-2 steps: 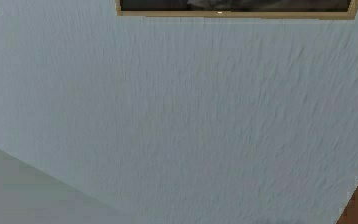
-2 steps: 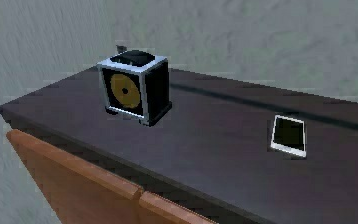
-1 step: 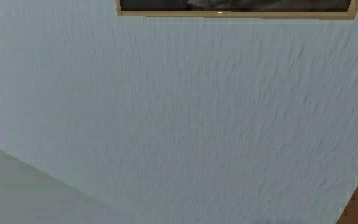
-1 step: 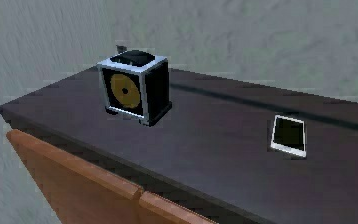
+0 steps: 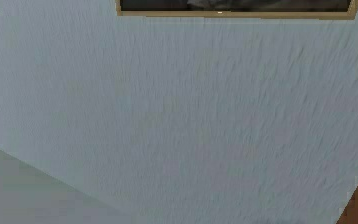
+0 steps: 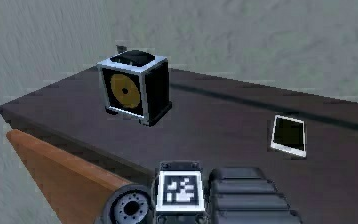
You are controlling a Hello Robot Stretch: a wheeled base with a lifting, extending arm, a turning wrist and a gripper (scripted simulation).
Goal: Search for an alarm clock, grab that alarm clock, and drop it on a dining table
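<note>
We log alarm clock [image 6: 134,88]: black cube, gold round dial, small knob on top, standing on dark table [image 6: 217,115] near table's corner at arm side view's left. White-rimmed black flat slab [image 6: 289,135], phone-like, lies on same table toward its other end, well apart from clock. At table's near edge: gripper [image 6: 127,207] dark body beside white marker square [image 6: 181,190]. Fingers not made out; we cannot tell whether gripper holds anything. Forward view: pale wall [image 5: 187,110], framed picture [image 5: 237,8] high up.
</note>
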